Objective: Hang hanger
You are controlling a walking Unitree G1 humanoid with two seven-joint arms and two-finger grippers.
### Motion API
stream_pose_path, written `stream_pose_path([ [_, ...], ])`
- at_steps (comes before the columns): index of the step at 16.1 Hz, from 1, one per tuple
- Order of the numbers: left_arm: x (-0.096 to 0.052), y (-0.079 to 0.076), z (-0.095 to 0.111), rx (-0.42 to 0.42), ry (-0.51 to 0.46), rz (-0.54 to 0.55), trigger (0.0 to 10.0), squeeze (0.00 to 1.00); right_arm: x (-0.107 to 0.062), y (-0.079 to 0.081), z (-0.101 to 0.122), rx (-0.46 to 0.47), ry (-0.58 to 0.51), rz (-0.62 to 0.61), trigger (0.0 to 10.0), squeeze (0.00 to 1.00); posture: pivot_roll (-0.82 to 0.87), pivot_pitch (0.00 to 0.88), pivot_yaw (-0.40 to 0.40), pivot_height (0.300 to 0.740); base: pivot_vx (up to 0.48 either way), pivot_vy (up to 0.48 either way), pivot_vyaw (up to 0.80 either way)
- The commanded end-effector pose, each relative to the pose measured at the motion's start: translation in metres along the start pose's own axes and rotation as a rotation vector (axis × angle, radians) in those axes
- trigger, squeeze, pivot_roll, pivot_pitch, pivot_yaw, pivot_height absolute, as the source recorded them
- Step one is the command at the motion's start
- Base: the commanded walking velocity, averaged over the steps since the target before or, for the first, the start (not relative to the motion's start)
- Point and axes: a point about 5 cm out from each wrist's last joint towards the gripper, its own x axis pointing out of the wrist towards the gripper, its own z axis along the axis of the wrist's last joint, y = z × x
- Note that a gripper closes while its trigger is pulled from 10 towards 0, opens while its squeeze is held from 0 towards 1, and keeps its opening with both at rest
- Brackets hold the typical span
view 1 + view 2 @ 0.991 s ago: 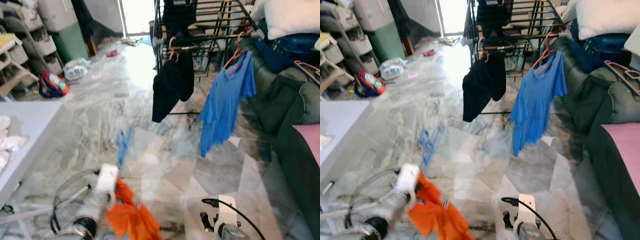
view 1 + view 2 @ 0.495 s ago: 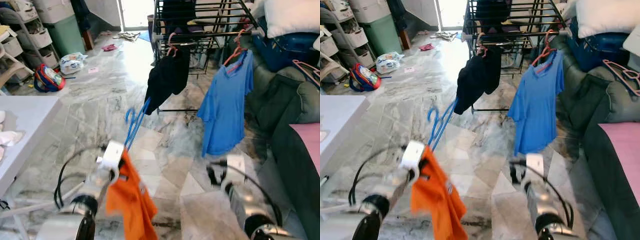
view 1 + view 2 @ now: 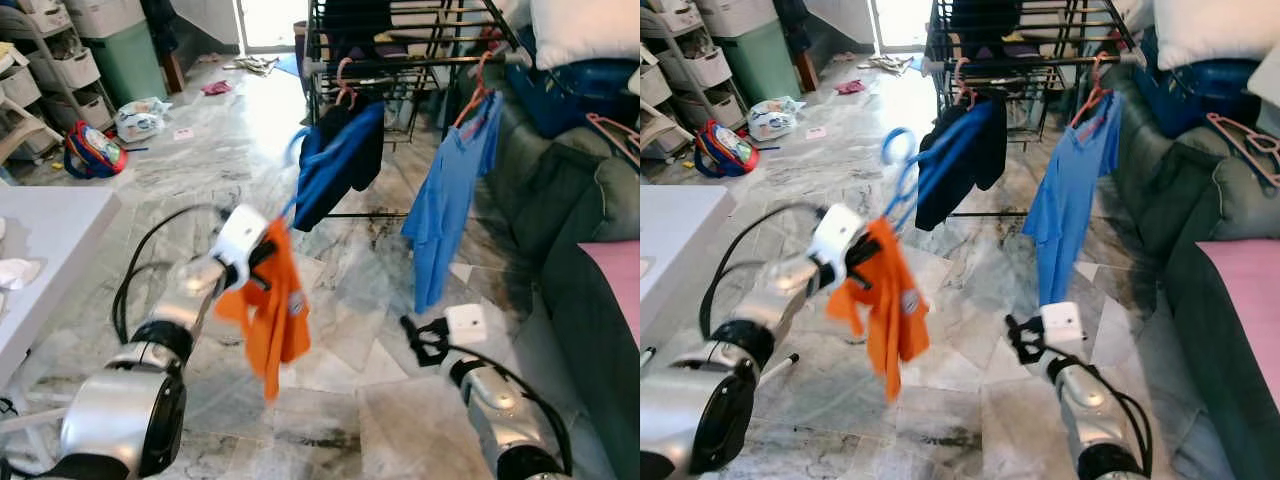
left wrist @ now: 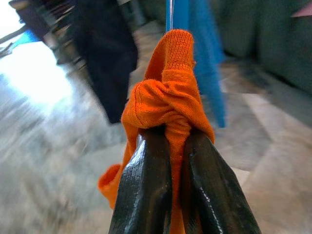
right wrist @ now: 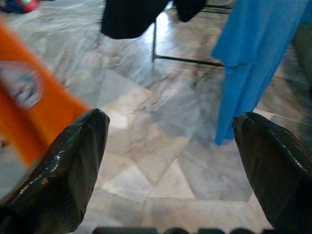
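My left gripper [image 3: 258,264] is shut on a bunched orange garment [image 3: 271,312] that hangs from a blue hanger [image 3: 331,163]. The hanger's hook [image 3: 899,143] points up toward the black drying rack [image 3: 401,61]. In the left wrist view both black fingers pinch the orange cloth [image 4: 165,100], with the gripper [image 4: 168,134] closed around it. On the rack hang a black garment [image 3: 372,158] and a blue shirt [image 3: 441,208], each on a pinkish hanger. My right gripper [image 3: 421,336] is open and low over the floor, below the blue shirt; its fingers [image 5: 66,163] stand wide apart.
A dark green sofa [image 3: 585,225] with a pink cushion [image 3: 616,272] lines the right side, a spare pink hanger [image 3: 612,131] on it. A white table [image 3: 48,232] stands at the left. Shelves, a green bin [image 3: 131,62] and a backpack [image 3: 92,150] sit at the far left.
My left arm has raised the orange garment and blue hanger up and forward toward the rack. My right gripper has moved up and forward too.
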Motion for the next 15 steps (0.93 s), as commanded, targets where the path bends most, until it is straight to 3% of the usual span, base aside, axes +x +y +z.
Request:
stream_pose_path([
  [1, 0.003, 0.0, 0.016, 0.104, -0.029, -0.084, 10.0, 0.0, 0.0, 0.005, 0.011, -0.056, -0.067, 0.063, 10.0, 0.0, -0.03, 0.064, 0.058, 0.74, 0.0, 0.0, 0.0],
  [2, 0.003, -0.003, 0.017, 0.192, -0.01, -0.115, 10.0, 0.0, 0.0, 0.007, 0.015, -0.11, -0.083, 0.117, 10.0, 0.0, -0.04, 0.065, 0.064, 0.74, 0.0, 0.0, 0.0],
  [6, -0.001, -0.003, -0.001, 0.312, 0.145, -0.178, 10.0, 0.0, -0.009, 0.011, 0.03, -0.362, -0.108, 0.337, 10.0, 0.0, -0.06, 0.082, 0.078, 0.74, 0.0, 0.0, 0.0],
  [7, -0.005, 0.0, -0.01, 0.357, 0.211, -0.167, 10.0, 0.0, -0.016, 0.013, 0.033, -0.447, -0.101, 0.427, 10.0, 0.0, -0.06, 0.09, 0.08, 0.74, 0.0, 0.0, 0.0],
  [8, -0.009, 0.005, -0.017, 0.331, 0.258, -0.141, 10.0, 0.0, -0.024, 0.015, 0.038, -0.501, -0.096, 0.515, 10.0, 0.0, -0.06, 0.097, 0.082, 0.74, 0.0, 0.0, 0.0],
  [9, -0.012, 0.01, -0.02, 0.377, 0.295, -0.107, 10.0, 0.0, -0.028, 0.016, 0.042, -0.532, -0.088, 0.551, 10.0, 0.0, -0.06, 0.103, 0.081, 0.74, 0.0, 0.0, 0.0],
  [11, -0.016, 0.014, -0.024, 0.345, 0.319, -0.089, 10.0, 0.0, -0.033, 0.012, 0.05, -0.578, -0.088, 0.573, 10.0, 0.0, -0.06, 0.109, 0.08, 0.74, 0.0, 0.0, 0.0],
  [12, -0.018, 0.014, -0.027, 0.374, 0.336, -0.104, 10.0, 0.0, -0.03, 0.003, 0.054, -0.602, -0.092, 0.526, 10.0, 0.0, -0.05, 0.114, 0.08, 0.74, 0.0, 0.0, 0.0],
  [15, -0.02, -0.001, -0.037, 0.414, 0.332, -0.257, 10.0, 0.0, -0.031, -0.015, 0.061, -0.656, -0.093, 0.458, 10.0, 0.0, -0.05, 0.128, 0.082, 0.74, 0.0, 0.0, 0.0],
])
